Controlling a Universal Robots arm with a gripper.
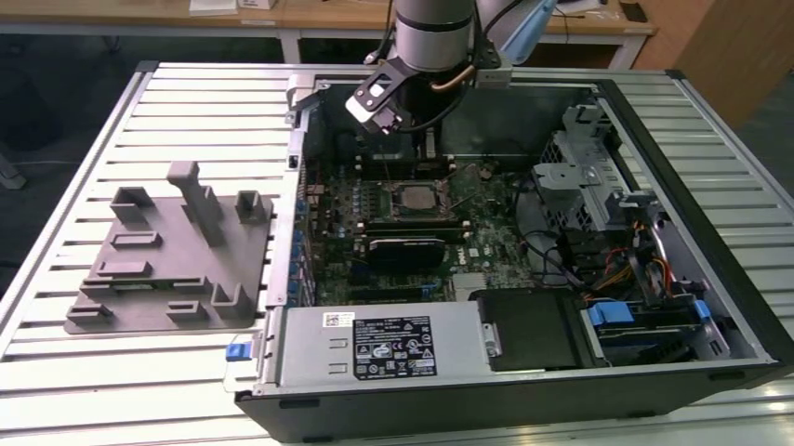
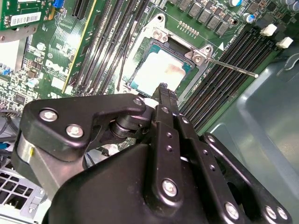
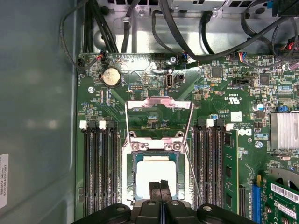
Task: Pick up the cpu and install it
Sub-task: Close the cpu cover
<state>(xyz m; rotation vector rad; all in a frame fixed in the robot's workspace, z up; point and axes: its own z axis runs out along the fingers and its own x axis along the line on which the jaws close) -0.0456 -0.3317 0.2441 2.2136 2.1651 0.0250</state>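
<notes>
cpu (image 3: pixel 156 171): we count one, lying in the one socket (image 3: pixel 154 146) directly beneath the gripper (image 3: pixel 160 185); jaws pressed together, gripping nothing.

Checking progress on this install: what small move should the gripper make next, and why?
Probably a short straight lift. The cpu already lies flat inside the socket, the shut gripper hangs close over its edge, and the load plate stands open, so backing off seems needed before anything closes.
</notes>
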